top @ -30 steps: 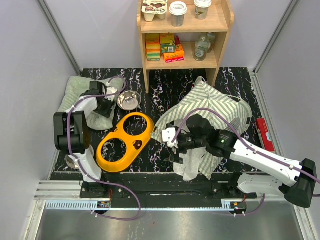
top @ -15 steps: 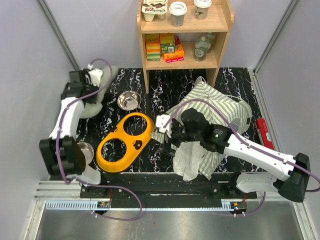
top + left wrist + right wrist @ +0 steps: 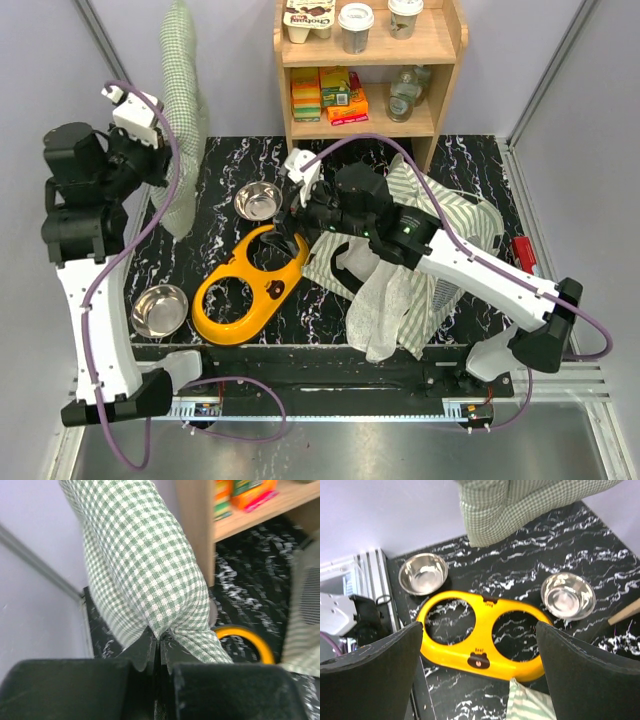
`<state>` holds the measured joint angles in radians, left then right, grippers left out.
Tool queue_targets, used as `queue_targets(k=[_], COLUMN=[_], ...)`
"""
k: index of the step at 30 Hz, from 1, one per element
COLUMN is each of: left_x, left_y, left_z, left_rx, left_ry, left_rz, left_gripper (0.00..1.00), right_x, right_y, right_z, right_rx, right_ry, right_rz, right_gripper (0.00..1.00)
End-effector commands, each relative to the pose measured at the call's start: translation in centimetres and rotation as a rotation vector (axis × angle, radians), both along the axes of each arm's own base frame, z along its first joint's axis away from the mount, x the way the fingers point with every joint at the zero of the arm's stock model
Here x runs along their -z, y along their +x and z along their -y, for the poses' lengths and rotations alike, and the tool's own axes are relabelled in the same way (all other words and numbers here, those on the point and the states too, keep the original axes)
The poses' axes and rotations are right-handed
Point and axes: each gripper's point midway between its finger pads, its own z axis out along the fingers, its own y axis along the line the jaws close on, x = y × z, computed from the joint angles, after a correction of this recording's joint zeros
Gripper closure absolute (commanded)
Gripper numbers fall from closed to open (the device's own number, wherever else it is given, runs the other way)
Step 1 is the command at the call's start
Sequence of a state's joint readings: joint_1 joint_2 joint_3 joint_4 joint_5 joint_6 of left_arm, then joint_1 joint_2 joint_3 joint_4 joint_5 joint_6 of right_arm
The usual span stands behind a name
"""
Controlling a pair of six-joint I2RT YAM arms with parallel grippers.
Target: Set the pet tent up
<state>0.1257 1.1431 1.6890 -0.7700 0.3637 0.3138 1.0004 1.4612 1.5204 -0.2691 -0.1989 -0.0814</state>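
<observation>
While the left hand (image 3: pixel 159 647) pinches shut on an edge of the checked cushion (image 3: pixel 150 570), lifting it off the desk (image 3: pixel 340 160), probably to clear room, the right hand (image 3: pixel 479 630) hovers wide open and empty over the yellow bowl holder (image 3: pixel 250 285). The pet tent (image 3: pixel 468 222) lies collapsed beneath that arm, on the desk's right.

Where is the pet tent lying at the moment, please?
In the top view, the pet tent lies crumpled on the table's right side under the right arm, right of the yellow bowl holder.
</observation>
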Motion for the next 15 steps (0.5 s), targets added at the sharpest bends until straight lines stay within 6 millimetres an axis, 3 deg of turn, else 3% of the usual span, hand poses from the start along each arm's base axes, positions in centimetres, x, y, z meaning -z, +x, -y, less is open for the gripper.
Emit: queue_targets(k=[1,6,9,11,15], left_x=[-3.7,-2.2,-1.6,-1.5,0.6], left_y=[-5.7,-10.1,-11.8,-13.2,-14.7], left_z=[5.8,8.8,9.3,9.3,8.9], left_rx=[0.298,0.515,0.573,0.608,0.653], left_ry=[-0.098,-0.067,-0.019,0.063,0.176], left_rz=[0.029,-0.010,-0.012,0.008,-0.035], left_gripper=[1.00,1.00,1.00,1.00,1.00], right_x=[-7.9,-13.1,-14.4,-14.6,-10.5], right_y=[0.1,0.0,0.0,-1.2,-4.2], right_z=[-0.8,0.7,1.9,2.7,3.3], right_rx=[-0.001,0.030,0.043,-0.032,-0.297], right_ry=[0.199,0.297,0.291,0.232,0.021], right_rz=[0.064,0.112,0.191,0.327,0.612], right_gripper=[0.01,0.01,0.01,0.00,0.01])
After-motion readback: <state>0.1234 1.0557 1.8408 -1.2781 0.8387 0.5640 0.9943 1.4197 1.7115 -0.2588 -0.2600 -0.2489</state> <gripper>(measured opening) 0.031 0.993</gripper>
